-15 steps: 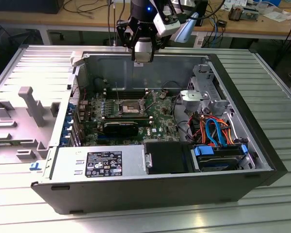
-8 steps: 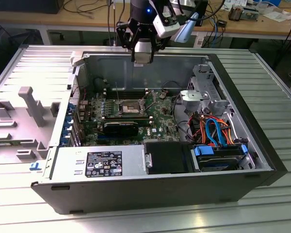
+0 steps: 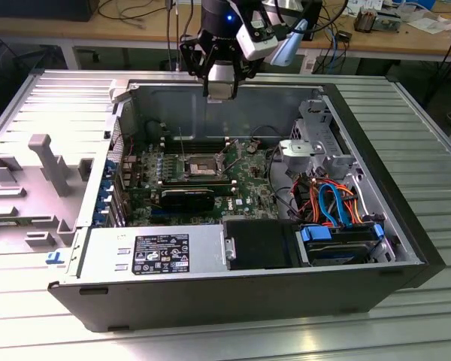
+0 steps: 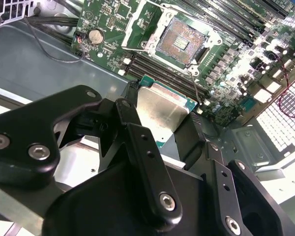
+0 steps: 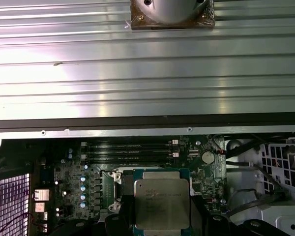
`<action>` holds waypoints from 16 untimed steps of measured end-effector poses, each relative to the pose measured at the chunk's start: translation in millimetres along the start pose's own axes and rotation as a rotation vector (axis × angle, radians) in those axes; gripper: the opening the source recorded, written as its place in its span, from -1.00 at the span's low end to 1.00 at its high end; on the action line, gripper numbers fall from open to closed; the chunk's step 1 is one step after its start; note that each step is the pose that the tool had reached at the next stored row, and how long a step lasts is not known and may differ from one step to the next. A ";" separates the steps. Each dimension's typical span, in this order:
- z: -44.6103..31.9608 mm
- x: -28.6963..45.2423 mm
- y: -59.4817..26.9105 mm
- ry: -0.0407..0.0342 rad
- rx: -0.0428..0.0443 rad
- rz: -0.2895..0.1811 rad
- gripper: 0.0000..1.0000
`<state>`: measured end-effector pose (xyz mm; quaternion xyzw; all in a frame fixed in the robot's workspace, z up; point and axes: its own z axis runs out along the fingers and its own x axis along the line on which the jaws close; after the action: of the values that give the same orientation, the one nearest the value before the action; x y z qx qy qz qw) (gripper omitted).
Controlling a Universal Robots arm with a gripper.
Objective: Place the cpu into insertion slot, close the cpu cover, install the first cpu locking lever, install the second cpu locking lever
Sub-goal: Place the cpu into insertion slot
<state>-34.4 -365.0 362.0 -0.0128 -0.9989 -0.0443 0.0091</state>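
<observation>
A workshop — cable-strewn wooden workbench (image 3: 60, 31), opened computer case (image 3: 233, 301) on a ribbed metal table (image 3: 436, 316).

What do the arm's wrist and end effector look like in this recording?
The wrist is black with a small glowing blue light and a silver-white housing mounted beside it. The end effector is matte black: angular jointed link bars with rounded ends, pinned by silver screws.
</observation>
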 end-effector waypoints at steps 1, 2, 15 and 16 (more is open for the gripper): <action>0.1 0.0 -0.1 0.0000 0.0000 0.000 0.08; 0.2 0.0 -0.3 -0.0001 -0.0001 0.000 0.08; 4.6 1.2 -3.8 0.0000 0.0001 0.000 0.08; 4.8 1.2 -3.8 0.0000 0.0001 0.000 0.08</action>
<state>-35.8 -368.3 356.9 -0.0128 -0.9989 -0.0442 0.0091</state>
